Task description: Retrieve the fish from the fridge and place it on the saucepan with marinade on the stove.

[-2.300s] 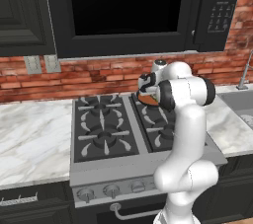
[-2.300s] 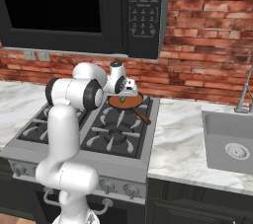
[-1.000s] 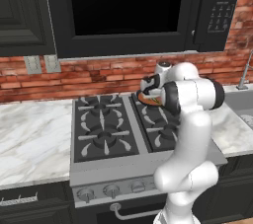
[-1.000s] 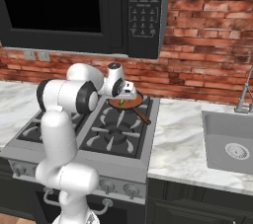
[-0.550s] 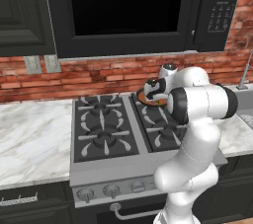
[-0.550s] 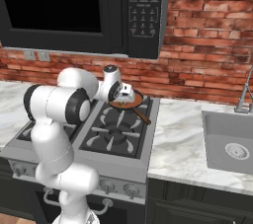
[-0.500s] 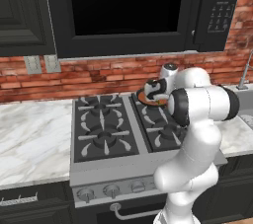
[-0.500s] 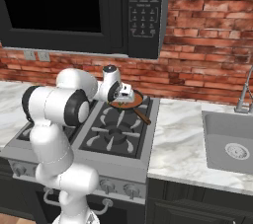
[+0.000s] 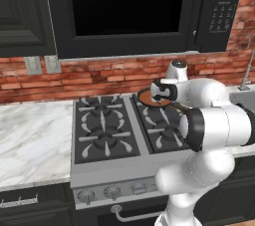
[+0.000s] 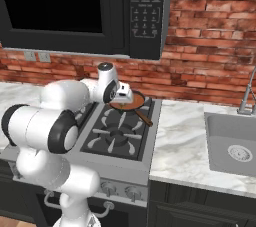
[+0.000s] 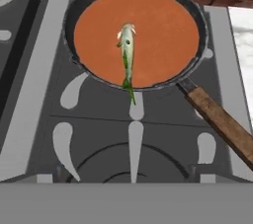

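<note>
Spanning the middle of the marble counter (image 9: 30, 135), the stove (image 9: 107, 143) carries four burners under light grey grates, with round knobs along its front edge. Behind it runs a red brick wall (image 10: 210, 46), and a dark microwave (image 9: 134, 11) hangs above. A steel sink (image 10: 235, 151) sits in the counter to the stove's right. The white arm bends over the stove and holds its gripper (image 10: 126, 93) near the back right burner, just at the near rim of the saucepan (image 11: 207, 25); the jaws are spread wide and hold nothing. The saucepan rests on that back right burner, its brown handle (image 11: 222, 122) pointing toward the stove's front right. A flat disc of orange-brown marinade (image 11: 163, 35) fills the pan. The fish (image 11: 127, 53), a thin green and pale sliver, lies on the marinade, with its tail reaching over the pan's near rim.
</note>
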Controlling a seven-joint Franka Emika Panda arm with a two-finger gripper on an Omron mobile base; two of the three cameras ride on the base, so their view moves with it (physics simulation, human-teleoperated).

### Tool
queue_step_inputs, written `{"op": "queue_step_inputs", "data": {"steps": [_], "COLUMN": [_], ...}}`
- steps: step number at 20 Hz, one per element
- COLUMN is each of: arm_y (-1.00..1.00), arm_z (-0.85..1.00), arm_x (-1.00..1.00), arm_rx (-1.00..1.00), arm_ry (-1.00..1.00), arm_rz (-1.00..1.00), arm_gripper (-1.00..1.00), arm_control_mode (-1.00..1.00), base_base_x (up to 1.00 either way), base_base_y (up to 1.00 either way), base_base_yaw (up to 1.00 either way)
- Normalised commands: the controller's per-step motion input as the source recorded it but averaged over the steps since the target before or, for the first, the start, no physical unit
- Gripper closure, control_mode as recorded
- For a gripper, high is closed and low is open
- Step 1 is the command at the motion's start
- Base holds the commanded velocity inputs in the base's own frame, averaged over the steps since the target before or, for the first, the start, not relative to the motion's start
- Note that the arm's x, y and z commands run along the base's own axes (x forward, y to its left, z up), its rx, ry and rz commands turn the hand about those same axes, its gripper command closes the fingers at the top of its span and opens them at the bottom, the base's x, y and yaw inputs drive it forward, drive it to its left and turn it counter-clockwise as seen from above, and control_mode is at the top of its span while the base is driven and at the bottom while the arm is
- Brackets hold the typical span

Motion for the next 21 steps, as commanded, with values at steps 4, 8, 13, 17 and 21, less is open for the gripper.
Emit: {"op": "queue_step_inputs", "data": {"steps": [4, 8, 13, 17, 21], "arm_y": [0.03, 0.01, 0.05, 0.17, 0.23], "arm_z": [0.44, 0.38, 0.44, 0.54, 0.53], "arm_x": [-0.77, -0.9, -0.98, -0.91, -1.0], "arm_rx": [0.0, 0.0, 0.0, 0.0, 0.0], "arm_ry": [0.0, 0.0, 0.0, 0.01, 0.02], "arm_rz": [0.0, 0.0, -0.01, -0.02, -0.08], "arm_gripper": [-1.0, -1.0, -1.0, -1.0, -1.0], "arm_control_mode": [-1.0, -1.0, -1.0, -1.0, -1.0], "base_base_x": [0.0, 0.0, 0.0, 0.0, 0.0], "base_base_y": [0.0, 0.0, 0.0, 0.0, 0.0], "base_base_yaw": [0.0, 0.0, 0.0, 0.0, 0.0]}}
